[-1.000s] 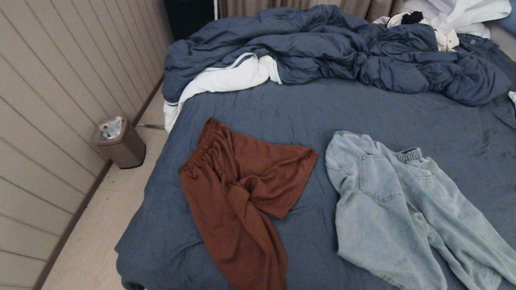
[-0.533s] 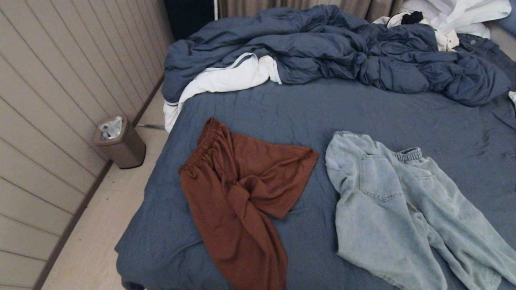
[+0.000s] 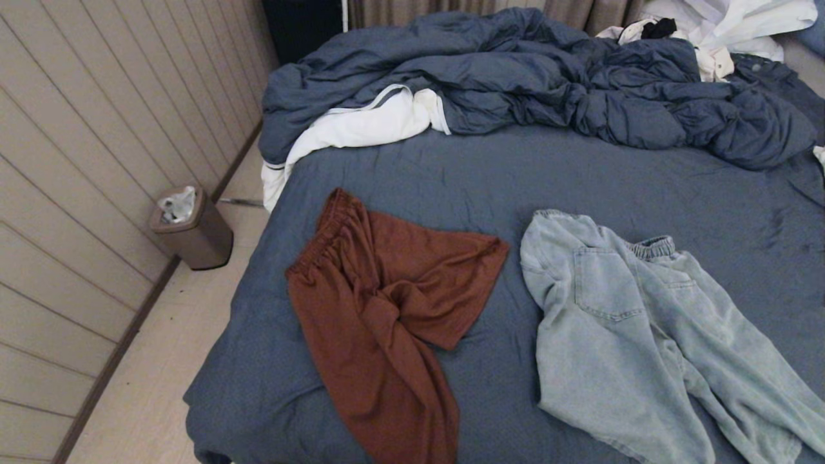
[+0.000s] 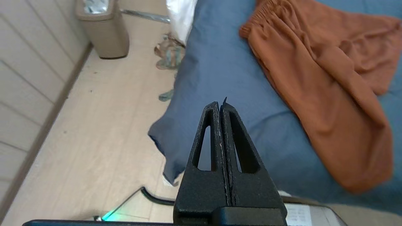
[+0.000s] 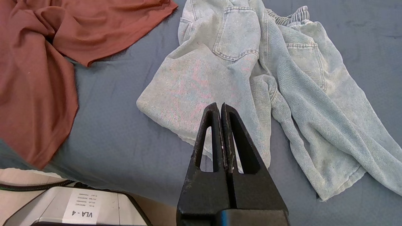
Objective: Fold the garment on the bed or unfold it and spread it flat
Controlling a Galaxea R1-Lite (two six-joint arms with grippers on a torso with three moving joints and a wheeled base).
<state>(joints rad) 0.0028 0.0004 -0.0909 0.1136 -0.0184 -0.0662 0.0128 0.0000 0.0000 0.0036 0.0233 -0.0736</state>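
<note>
Two garments lie rumpled on the bed [image 3: 490, 180], which has a slate-blue sheet. Rust-brown shorts [image 3: 380, 309] lie to the left, twisted at the middle, one leg running toward the near edge. Pale denim shorts [image 3: 638, 328] lie to the right, back pockets up. Neither arm shows in the head view. My left gripper [image 4: 220, 105] is shut and empty, held above the bed's near left corner, apart from the rust-brown shorts [image 4: 326, 78]. My right gripper [image 5: 220, 106] is shut and empty, held above the near hem of the denim shorts [image 5: 251, 72].
A rumpled blue duvet [image 3: 535, 84] and white linens [image 3: 361, 125] fill the far part of the bed. A small bin [image 3: 193, 229] stands on the floor by the panelled wall at the left. Slippers [image 4: 169, 53] lie on the floor beside the bed.
</note>
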